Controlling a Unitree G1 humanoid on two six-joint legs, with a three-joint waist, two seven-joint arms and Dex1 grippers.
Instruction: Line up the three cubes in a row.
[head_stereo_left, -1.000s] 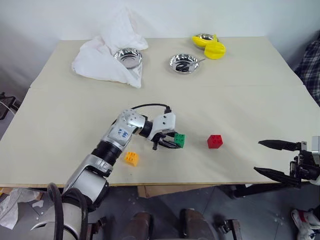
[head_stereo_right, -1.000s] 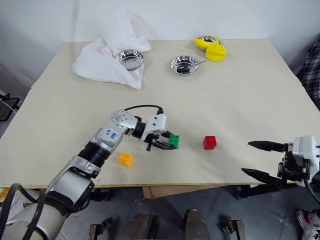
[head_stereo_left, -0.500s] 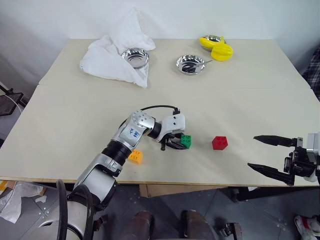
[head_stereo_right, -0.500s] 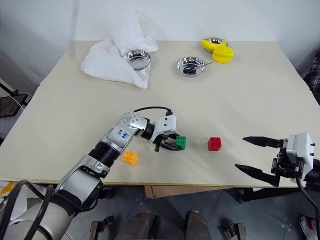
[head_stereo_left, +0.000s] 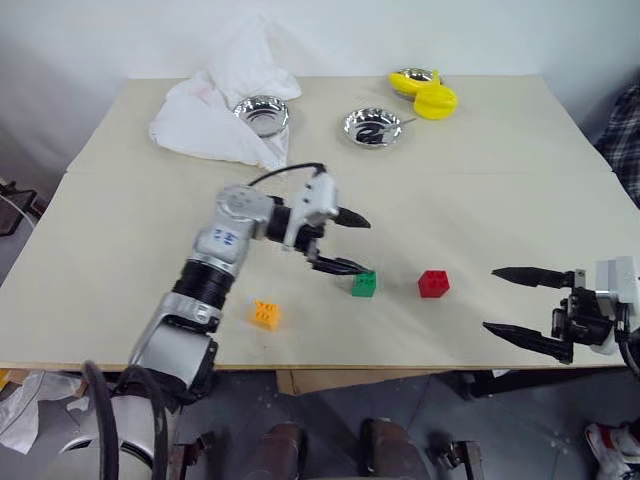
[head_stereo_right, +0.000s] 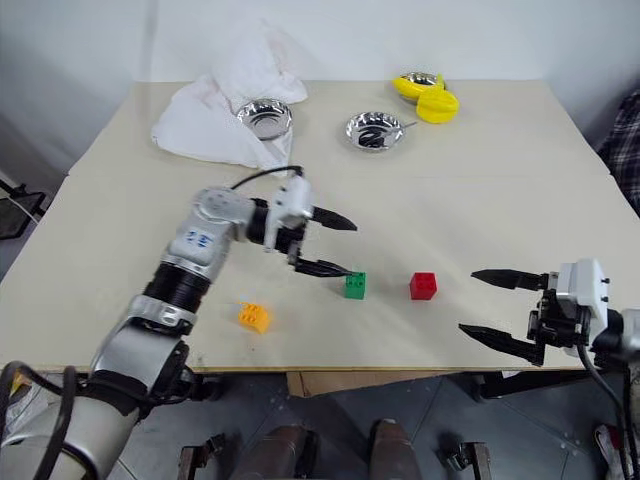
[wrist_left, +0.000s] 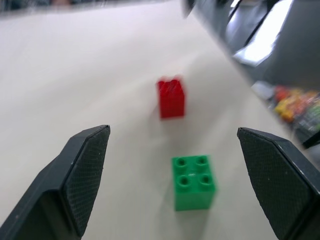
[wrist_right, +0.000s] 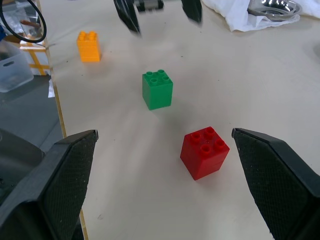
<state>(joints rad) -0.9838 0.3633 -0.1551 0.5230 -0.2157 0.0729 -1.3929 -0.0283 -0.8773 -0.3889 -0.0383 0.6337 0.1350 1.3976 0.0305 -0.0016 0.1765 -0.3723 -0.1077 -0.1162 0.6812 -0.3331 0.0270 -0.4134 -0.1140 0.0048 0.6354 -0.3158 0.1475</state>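
Now freed, the green cube (head_stereo_left: 364, 284) sits alone on the table (head_stereo_left: 520, 200), low and just right of centre in the head views. A second ago the left gripper (head_stereo_left: 347, 242) was clamped on it; in this frame the two black fingers stand spread wide and have lifted off, hovering above and to the upper left of the cube with clear air between. The left wrist view confirms it: both fingertips (wrist_left: 85, 175) flank the green cube without touching, the red cube (wrist_left: 171, 97) just beyond.

The red cube sits a short way to the right of the green one, at about the same height in the picture, so two pieces look to be in a row. The orange cube (head_stereo_left: 265, 314) lies apart, lower and to the left, beside the left forearm, and is not yet in line.

The right gripper (head_stereo_left: 528, 304) moves in at the lower right edge of the frame, fingers spread and empty, well apart from the red cube.

Across the top of the frame a white cloth (head_stereo_left: 215, 110), three steel bowls (head_stereo_left: 372, 126) and a yellow item (head_stereo_left: 432, 99) lie untouched.

By these pictures the task looks about two-thirds done, and the red cube probably comes next.
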